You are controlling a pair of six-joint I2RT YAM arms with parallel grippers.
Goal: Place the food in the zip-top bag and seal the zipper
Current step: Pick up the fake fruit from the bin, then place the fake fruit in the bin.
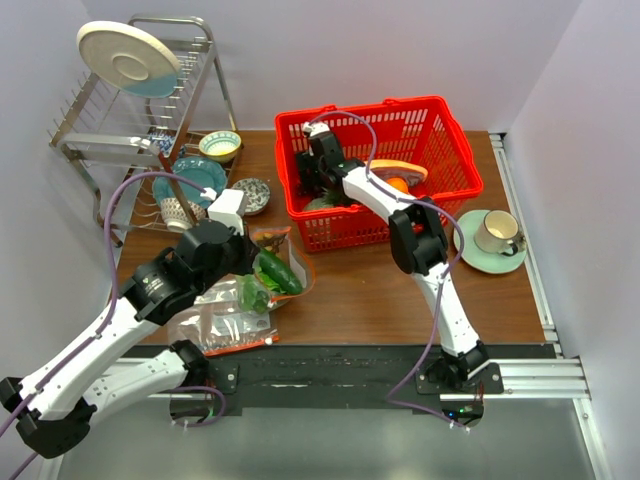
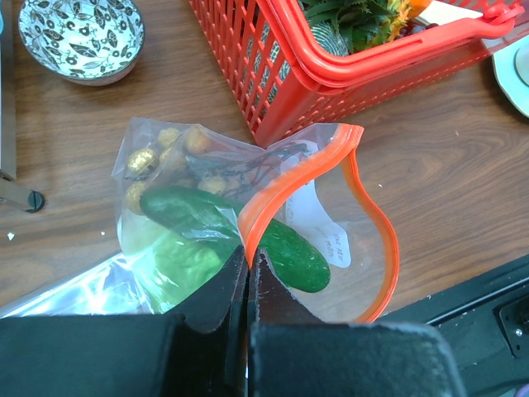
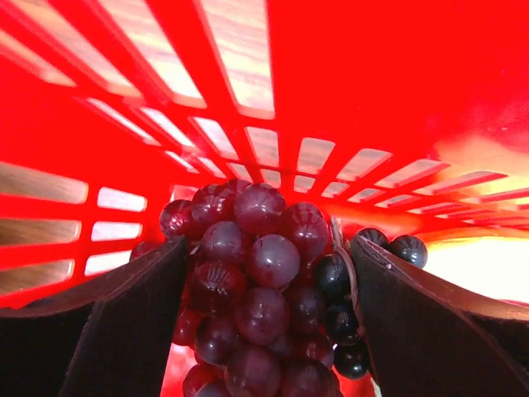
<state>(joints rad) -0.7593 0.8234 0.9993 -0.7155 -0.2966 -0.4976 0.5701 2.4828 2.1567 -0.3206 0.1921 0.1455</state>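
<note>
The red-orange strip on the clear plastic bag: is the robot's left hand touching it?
Touching. The left wrist view shows the left hand shut, its dark fingers pinching the red-orange strip where its lower end runs between them.

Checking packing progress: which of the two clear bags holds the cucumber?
The bag the left gripper pinches by its orange zipper; the other lies flat nearer the table edge.

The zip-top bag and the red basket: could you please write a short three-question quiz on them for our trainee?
1. True or false: the cucumber lies inside the zip-top bag.
2. The left gripper is shut on: A) the zipper, B) a plate, C) a cup.
3. Fill in: the right gripper's open jaws flank purple ____ in the red basket.
Key: 1 true; 2 A; 3 grapes.
</note>
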